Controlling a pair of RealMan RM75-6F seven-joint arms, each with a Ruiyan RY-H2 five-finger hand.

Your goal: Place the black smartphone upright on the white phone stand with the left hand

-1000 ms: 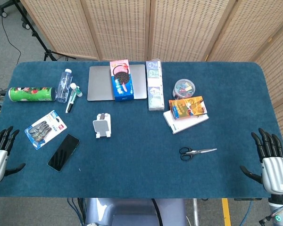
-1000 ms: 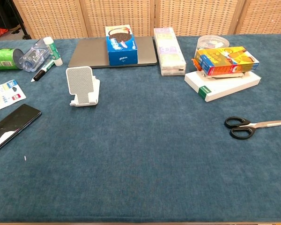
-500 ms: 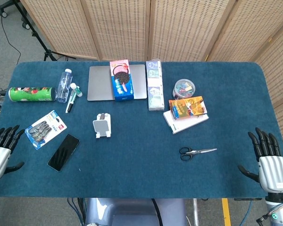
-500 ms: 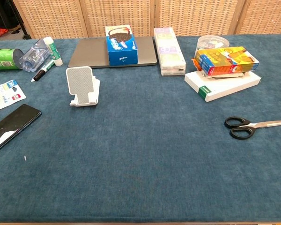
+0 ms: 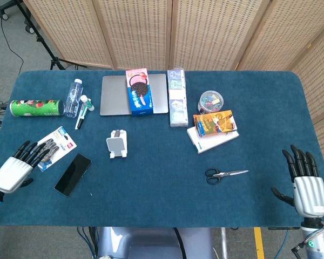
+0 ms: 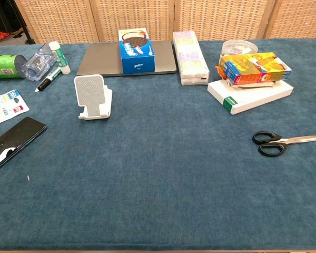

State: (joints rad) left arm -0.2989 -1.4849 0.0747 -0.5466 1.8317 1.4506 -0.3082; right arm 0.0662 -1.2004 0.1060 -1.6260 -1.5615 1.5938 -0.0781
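The black smartphone (image 5: 73,174) lies flat on the blue table at the front left, also seen in the chest view (image 6: 15,141). The white phone stand (image 5: 116,144) stands empty a little to its upper right, upright in the chest view (image 6: 92,97). My left hand (image 5: 19,164) hovers open over the table's left edge, fingers spread, a short way left of the phone and touching nothing. My right hand (image 5: 305,182) is open at the front right corner, empty. Neither hand shows in the chest view.
A blister pack (image 5: 52,147) lies just beyond the left hand. A green can (image 5: 36,108), bottle (image 5: 73,97), pen, laptop (image 5: 119,95) with a cookie box (image 5: 139,91), further boxes (image 5: 214,129) and scissors (image 5: 225,174) are spread over the table.
My left hand has moved right and forward over the table edge toward the phone. The right hand has crept slightly inward. The objects have not moved.
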